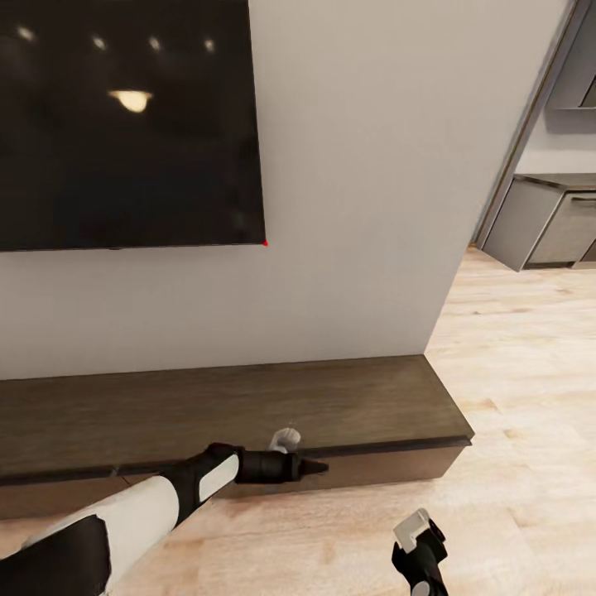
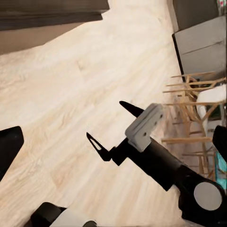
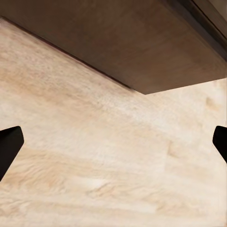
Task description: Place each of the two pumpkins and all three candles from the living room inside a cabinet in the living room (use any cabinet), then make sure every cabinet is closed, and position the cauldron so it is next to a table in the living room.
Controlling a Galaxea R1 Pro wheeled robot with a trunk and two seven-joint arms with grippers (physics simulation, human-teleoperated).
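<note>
A: Head view, item 1?
B: Cabinet [image 1: 248, 410], long low dark-brown unit against the white wall [image 1: 356, 207], drawer fronts flush. Black TV screen [image 1: 124, 124] mounted above it, ceiling lights mirrored in the glass.

A: Arms?
B: Left gripper [image 1: 310, 468] reaches across just in front of the cabinet's front edge, fingers open wide apart. Small grey part [image 1: 285, 438] shows right behind the wrist, can't tell what it is. Right gripper [image 1: 414, 530] low over the wood floor [image 1: 513, 397], near the cabinet's right end.

A: Off to the side?
B: Grey kitchen cupboards [image 1: 546, 223] past the wall corner, far right.

A: Left wrist view?
B: Right gripper [image 2: 111, 130] seen from there, two black fingers spread wide, nothing between. Cabinet corner [image 2: 52, 19] beyond; wooden chairs [image 2: 194, 113] and a grey unit [image 2: 201, 47] further off.

A: Right wrist view?
B: Fingertips [image 3: 9, 146] at opposite edges, well apart, bare floor [image 3: 94, 156] between. Cabinet end [image 3: 127, 42] just ahead.
</note>
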